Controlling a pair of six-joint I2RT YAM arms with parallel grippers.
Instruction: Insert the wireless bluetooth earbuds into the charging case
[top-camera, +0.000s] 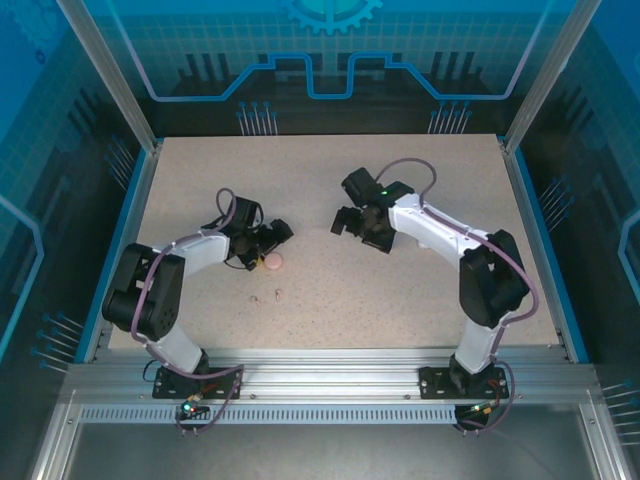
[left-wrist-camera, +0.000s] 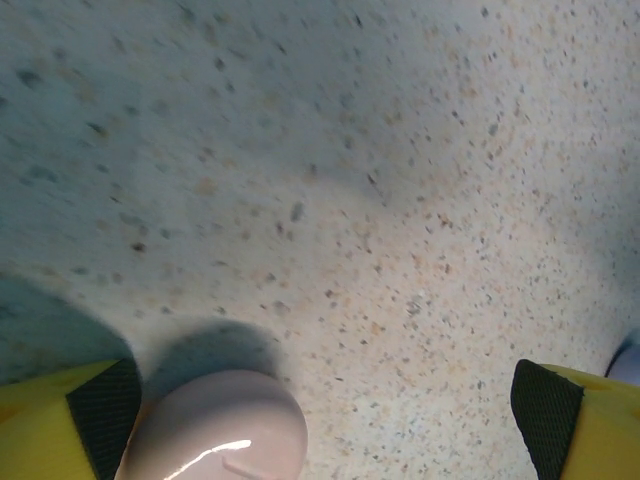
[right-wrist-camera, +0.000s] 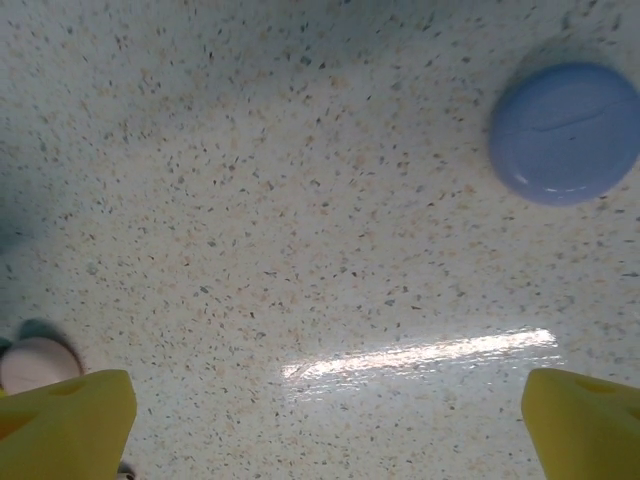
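Top external view: the left tool (top-camera: 272, 242) hangs low over the speckled table (top-camera: 330, 310), right next to a pink case (top-camera: 272, 262) that lies on the table just on the near side of it. A little nearer the arm bases, two tiny earbuds (top-camera: 267, 295) lie loose on the table close to each other, apart from the case and too small to tell their colour. The right tool (top-camera: 345, 222) hovers over the middle of the table, well apart from the left one. In the left wrist view the left tool (left-wrist-camera: 320, 400) is released, its jaws wide apart, and the glossy pink case (left-wrist-camera: 220, 425) sits between them, close against the left-hand jaw, with bare table on its other side. In the right wrist view the right tool (right-wrist-camera: 325, 400) is also released and grasps nothing. A round purple case (right-wrist-camera: 565, 133) lies on the table ahead of it toward the right, and the pink case (right-wrist-camera: 35, 362) peeks in at the left edge.
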